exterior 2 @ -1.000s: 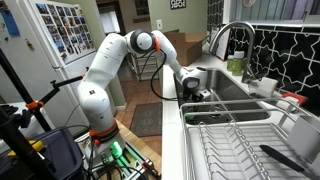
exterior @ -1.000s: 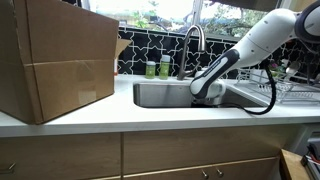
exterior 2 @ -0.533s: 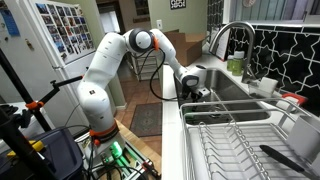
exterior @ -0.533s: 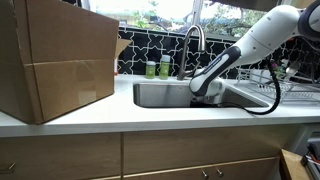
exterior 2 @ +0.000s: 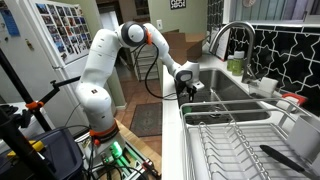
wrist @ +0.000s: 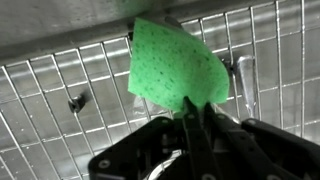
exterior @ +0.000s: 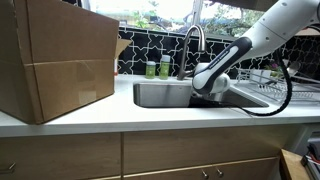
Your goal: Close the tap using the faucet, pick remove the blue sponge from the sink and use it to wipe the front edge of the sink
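a: where are we with the sink job?
b: i have the sponge (wrist: 178,65) clamped between the fingers of the tool (wrist: 195,118). it looks green here, not blue. it hangs over the wire grid (wrist: 50,90) in the sink (exterior: 160,95).
a: is it out of the basin?
b: not yet, i think. in both exterior views the tool sits at about rim height.
a: and the tap (exterior: 192,40)?
b: i see no water running, but i cannot tell whether the handle is fully off.
a: what's left?
b: i judge the pick done. lifting clear and wiping the front edge (exterior: 170,108) are not yet done.
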### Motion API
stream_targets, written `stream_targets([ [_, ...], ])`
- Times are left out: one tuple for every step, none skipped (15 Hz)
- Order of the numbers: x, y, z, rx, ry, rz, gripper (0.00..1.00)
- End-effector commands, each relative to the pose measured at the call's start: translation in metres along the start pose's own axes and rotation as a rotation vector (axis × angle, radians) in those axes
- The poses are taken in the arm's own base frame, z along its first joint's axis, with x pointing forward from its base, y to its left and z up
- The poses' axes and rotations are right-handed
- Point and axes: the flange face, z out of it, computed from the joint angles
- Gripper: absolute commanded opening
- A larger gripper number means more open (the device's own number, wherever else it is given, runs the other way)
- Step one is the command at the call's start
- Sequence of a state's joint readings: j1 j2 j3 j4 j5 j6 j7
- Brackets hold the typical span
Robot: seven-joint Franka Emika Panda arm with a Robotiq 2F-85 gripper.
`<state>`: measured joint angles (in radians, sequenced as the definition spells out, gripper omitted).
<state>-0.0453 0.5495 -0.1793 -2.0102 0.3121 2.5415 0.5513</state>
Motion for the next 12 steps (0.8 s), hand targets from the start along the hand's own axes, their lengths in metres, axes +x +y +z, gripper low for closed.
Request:
stream_targets([
  [-0.014, 0.017, -0.028, -0.019, 0.095, 0.041, 0.06],
  [-0.014, 0.019, -0.035, -0.023, 0.126, 0.044, 0.06],
  [-0.003, 0.008, -0.022, -0.012, 0.076, 0.025, 0.08],
  [-0.004, 0.01, -0.028, -0.016, 0.095, 0.031, 0.08],
  [-0.006, 0.011, -0.033, -0.015, 0.104, 0.033, 0.08],
  [-0.007, 0.012, -0.034, -0.016, 0.106, 0.034, 0.08],
  [-0.008, 0.012, -0.035, -0.016, 0.107, 0.034, 0.08],
  [-0.008, 0.012, -0.035, -0.016, 0.107, 0.034, 0.08],
  [-0.008, 0.012, -0.035, -0.017, 0.107, 0.034, 0.08],
  [-0.008, 0.012, -0.035, -0.017, 0.107, 0.034, 0.05],
  [-0.009, 0.014, -0.045, -0.02, 0.129, 0.035, 0.05],
  [-0.01, 0.014, -0.052, -0.021, 0.141, 0.039, 0.05],
])
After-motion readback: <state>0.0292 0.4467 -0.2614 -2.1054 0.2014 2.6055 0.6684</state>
